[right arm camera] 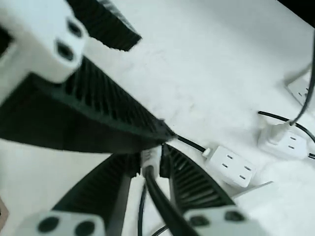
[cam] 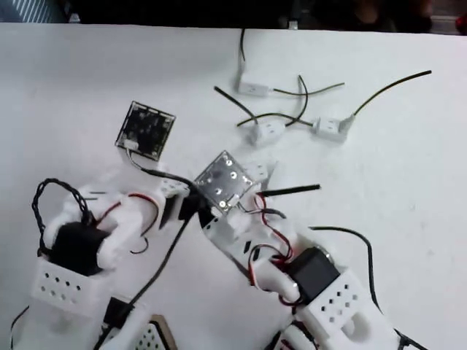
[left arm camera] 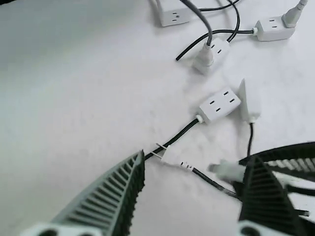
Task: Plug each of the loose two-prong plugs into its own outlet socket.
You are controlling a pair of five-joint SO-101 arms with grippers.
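White on white makes this hard to read from where I stand. The plug [right arm camera: 150, 158] is a small white block pinched between the ribbed black fingers of the right gripper [right arm camera: 151, 166]. That gripper is clamped tight on the plug, with the black lead trailing back under the wrist. Just ahead of its fingertips and a little to one side lies the socket [right arm camera: 230, 166], resting on the table [cam: 87, 73] with its slotted face showing, near the plug but not touching it. The left gripper [left arm camera: 196, 162] hangs low over the table, spread wide and holding nothing. The socket's cable [left arm camera: 173, 139] runs out between its two fingers, and the socket [left arm camera: 220, 104] sits just beyond their tips. I take that as a setup for bracing: closed on the cable, it would keep the light socket from skating away when the plug pushes in. The two tools crowd each other, and a left finger [right arm camera: 98, 118] lies close across the right gripper's tips, so there is little room to turn. The plug seems to be gripped by its body so the prongs lead, though I can't make the prongs out. Well ahead of both tools, a far socket [left arm camera: 212, 51] looks to have a plug seated in it already. What remains here looks like a short push, and lining up the prongs is the likely snag.
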